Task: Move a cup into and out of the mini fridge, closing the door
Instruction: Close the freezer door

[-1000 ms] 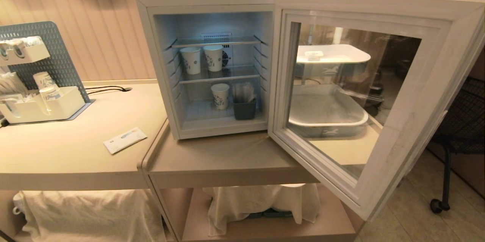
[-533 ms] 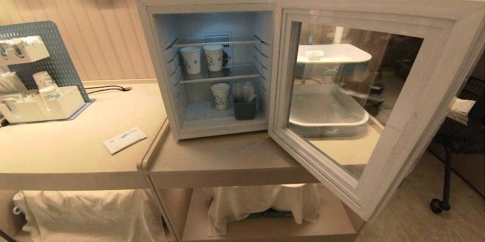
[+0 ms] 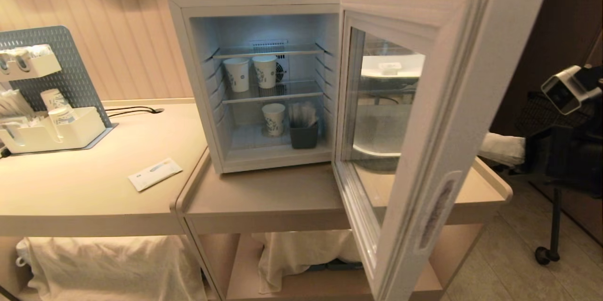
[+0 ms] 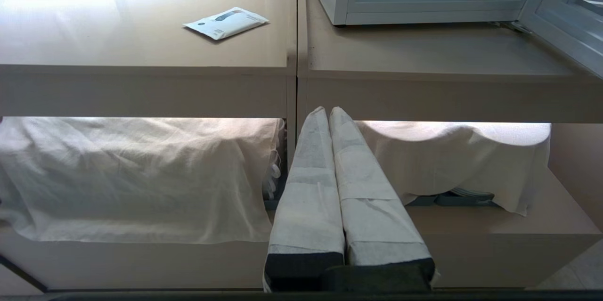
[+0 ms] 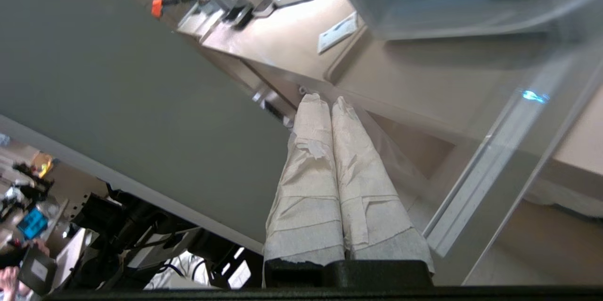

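The white mini fridge (image 3: 198,79) stands open on the beige cart, and its door (image 3: 438,103) is swung about halfway out, with its edge toward me. My right gripper (image 3: 485,148) is shut and empty. Its wrapped fingertips (image 5: 306,103) rest against the outer face of the door near its free edge. Through the door glass, a small flat white thing shows on a white tray behind. My left gripper (image 4: 328,110) is shut and empty, parked low in front of the cart's lower shelf.
Inside the fridge stand three paper cups (image 3: 266,71) and a dark bin (image 3: 304,134). A white packet (image 3: 155,174) lies on the left table beside a pegboard organiser (image 3: 47,103). White cloth (image 4: 141,174) covers the lower shelves. A black wheeled chair (image 3: 556,197) stands at the right.
The door has swung from wide open toward the fridge. My right arm has come into the head view at the right, behind the door. The left arm has not moved.
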{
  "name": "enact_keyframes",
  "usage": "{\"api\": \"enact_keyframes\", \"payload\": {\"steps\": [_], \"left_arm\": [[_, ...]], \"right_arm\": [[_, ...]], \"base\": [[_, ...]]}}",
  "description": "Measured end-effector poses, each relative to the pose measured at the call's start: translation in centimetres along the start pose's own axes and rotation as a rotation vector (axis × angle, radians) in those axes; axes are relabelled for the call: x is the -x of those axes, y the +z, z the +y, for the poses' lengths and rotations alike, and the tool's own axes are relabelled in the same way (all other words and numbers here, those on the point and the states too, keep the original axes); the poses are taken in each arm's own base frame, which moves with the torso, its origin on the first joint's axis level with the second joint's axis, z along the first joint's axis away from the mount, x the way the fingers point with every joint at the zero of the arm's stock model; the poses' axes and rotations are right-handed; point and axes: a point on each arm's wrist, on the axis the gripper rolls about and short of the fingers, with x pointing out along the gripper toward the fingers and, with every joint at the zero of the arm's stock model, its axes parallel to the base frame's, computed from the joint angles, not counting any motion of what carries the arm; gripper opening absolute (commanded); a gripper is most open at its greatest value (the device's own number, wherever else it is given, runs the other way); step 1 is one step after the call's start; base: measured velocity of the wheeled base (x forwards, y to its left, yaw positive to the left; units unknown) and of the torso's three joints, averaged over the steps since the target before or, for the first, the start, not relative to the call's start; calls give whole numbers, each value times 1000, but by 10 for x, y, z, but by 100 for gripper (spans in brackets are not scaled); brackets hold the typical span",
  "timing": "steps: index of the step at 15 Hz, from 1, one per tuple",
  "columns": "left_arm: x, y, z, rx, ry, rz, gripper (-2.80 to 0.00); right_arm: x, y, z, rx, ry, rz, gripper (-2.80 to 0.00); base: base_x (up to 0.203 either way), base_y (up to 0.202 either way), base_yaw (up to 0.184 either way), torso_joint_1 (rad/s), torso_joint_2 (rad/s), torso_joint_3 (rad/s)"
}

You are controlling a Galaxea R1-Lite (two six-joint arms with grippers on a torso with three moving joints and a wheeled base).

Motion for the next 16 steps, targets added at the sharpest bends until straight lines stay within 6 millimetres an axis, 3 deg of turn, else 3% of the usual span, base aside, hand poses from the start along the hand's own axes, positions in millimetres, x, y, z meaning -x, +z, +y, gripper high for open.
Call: {"api": "enact_keyframes", "payload": {"steps": [4,9,13,16], "left_arm": [[0,0,0,0,0,0,-280],[0,0,0,0,0,0,-280],[0,0,0,0,0,0,-280],[0,0,0,0,0,0,-280]], "right_arm": [[-78,17,18,99,-94,-44,-280],[-192,31,18,331,-370,-121,-280],[-269,11,18,497,-436,-134,-280],[-304,-8,14,549,-453,-143,-280]], "base": [[0,0,0,0,0,0],[0,0,0,0,0,0],[0,0,0,0,0,0],[0,0,0,0,0,0]]}}
